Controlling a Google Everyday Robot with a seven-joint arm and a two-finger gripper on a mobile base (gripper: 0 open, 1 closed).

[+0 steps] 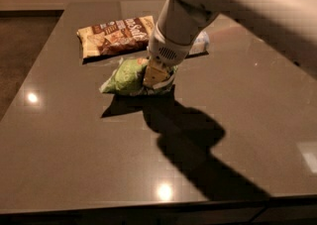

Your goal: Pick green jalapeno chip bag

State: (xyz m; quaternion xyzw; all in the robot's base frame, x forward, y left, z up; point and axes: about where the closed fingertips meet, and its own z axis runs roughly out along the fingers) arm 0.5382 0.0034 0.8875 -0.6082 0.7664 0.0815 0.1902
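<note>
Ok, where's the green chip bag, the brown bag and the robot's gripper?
green jalapeno chip bag (126,76): camera view, its puffy left half.
brown snack bag (116,35): camera view, middle of its front.
gripper (157,76): camera view, tan tip, at the green bag's right end.

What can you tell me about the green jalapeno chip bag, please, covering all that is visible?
The green jalapeno chip bag is a crinkly, light-green, pillow-shaped packet, looking like glossy plastic film. It hangs in the pincer just above the dark table, in front of the brown snack bag and apart from it. The pincer is on its right end in the picture, hiding that part.
</note>
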